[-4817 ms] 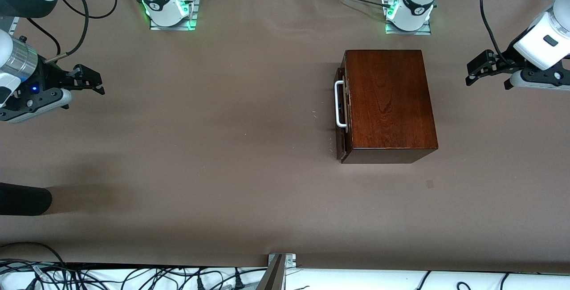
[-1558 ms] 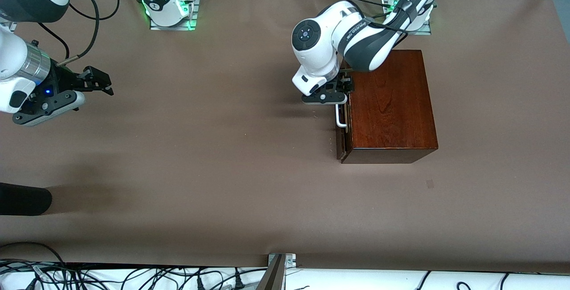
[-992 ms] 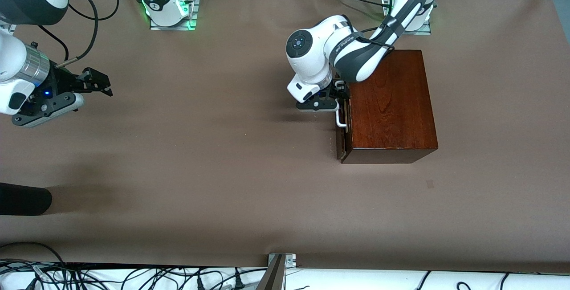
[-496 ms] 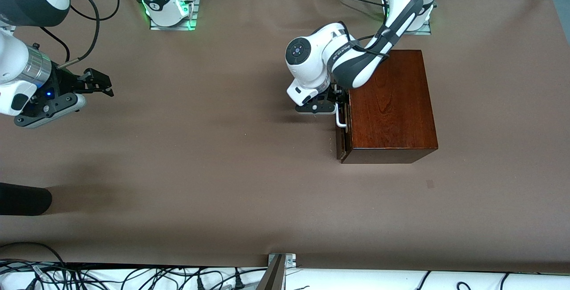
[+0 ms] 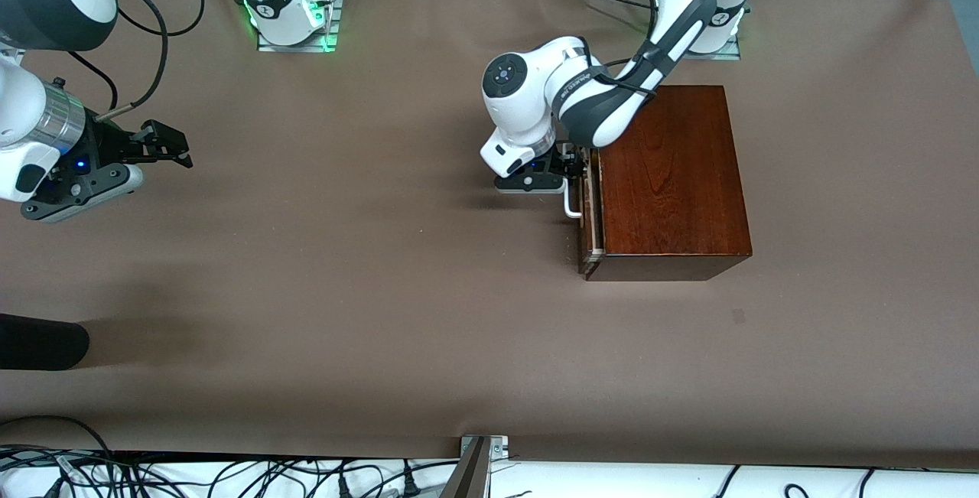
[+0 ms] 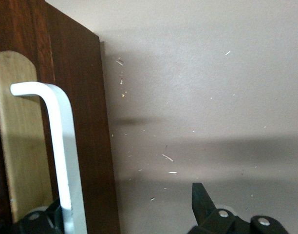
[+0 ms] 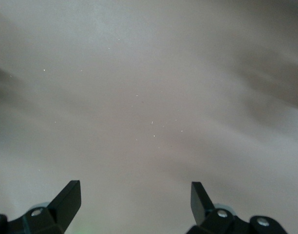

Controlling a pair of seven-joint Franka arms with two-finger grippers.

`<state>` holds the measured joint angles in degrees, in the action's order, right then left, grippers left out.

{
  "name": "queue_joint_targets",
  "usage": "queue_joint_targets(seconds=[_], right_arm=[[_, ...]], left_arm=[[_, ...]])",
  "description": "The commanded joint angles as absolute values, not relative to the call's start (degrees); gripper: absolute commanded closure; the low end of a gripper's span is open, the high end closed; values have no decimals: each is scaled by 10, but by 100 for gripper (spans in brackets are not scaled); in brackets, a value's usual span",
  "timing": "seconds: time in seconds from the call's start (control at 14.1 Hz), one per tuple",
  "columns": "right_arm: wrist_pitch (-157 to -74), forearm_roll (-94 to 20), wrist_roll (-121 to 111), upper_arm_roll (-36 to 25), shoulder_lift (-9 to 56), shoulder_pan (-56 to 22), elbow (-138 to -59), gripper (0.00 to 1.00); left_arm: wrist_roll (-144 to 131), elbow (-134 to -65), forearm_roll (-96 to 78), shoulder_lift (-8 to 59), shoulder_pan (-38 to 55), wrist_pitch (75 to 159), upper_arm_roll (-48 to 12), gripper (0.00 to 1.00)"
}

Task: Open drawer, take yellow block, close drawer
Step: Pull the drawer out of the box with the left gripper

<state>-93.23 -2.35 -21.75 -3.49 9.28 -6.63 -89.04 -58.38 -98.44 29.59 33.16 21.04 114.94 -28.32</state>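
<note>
The left gripper (image 5: 572, 169) is placed at the white bar handle (image 5: 570, 203) of the drawer (image 5: 589, 211), with its fingers set wide apart: in the left wrist view one finger (image 6: 39, 222) lies at the inner side of the handle (image 6: 61, 156), hooked against the drawer front (image 6: 88, 136), while the other (image 6: 200, 202) stands clear over the desk (image 6: 212, 87). Compared with half a second ago, the handle has been drawn away from the mahogany box (image 5: 669, 177), and a pale strip of the drawer's light-wood tray is now exposed along the box edge; the opening is judged to be only just begun, with most of the pull left. The yellow block cannot be seen and is presumed to lie inside the drawer. The left arm is reached from its base over the box top, its wrist bent downward just beside the drawer front. The right gripper (image 5: 164, 142) is held open above bare desk (image 5: 344, 291) at the right arm's end, well apart from the box, where that arm waits; only empty surface is shown between its fingers (image 7: 66, 197) in the right wrist view.
</note>
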Motion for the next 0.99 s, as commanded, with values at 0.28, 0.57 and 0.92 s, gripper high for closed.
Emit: queue_joint_targets(seconds=[0.28,0.57,0.92], right_arm=[[-925,-22,-229,-33,98,-62,-875,0],[-924,-25,-229,-34,97,-62,-873,0],[-922,-33,-230,-40,92,-61,-873,0]], left_arm=[[-646,-882,301,417,278,1185,-286,0],[-649,-847,294,433,283,1185,-286,0],[-645,-838,303,431,290,1174,-285,0]])
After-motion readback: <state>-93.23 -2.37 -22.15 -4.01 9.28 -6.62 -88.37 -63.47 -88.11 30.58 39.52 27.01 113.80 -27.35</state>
